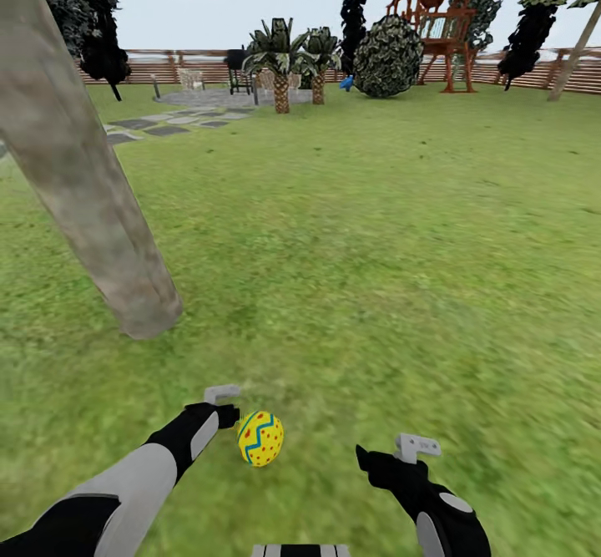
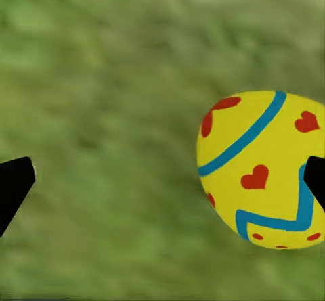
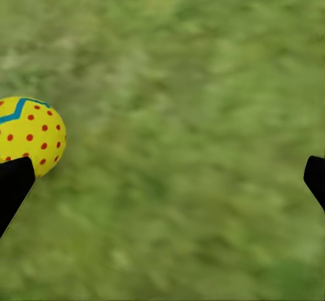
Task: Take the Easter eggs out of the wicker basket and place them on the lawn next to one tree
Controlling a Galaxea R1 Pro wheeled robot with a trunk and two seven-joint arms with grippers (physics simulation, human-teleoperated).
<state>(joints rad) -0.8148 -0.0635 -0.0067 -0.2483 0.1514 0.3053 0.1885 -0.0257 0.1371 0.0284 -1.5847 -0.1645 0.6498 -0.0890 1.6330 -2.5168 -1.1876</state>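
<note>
The left tool (image 1: 232, 413) is spread wide, released, one Easter egg (image 1: 260, 438) lying on the lawn (image 1: 376, 248) just beside it. The right tool (image 1: 392, 457) is likewise released and carries nothing. The tree (image 1: 92, 206) stands near, so this looks like the placing step; the next move likely calls for fetching another egg.

Both arms low, forward; left pincer (image 1: 224, 407) open wide, right pincer (image 1: 401, 453) likewise.

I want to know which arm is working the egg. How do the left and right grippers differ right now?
The left gripper sits right beside the Easter egg, which lies by one of its fingers; the right gripper is off to the egg's other side, apart from it. The left reaches nearer the tree. Both are open, empty, above the lawn.
</note>
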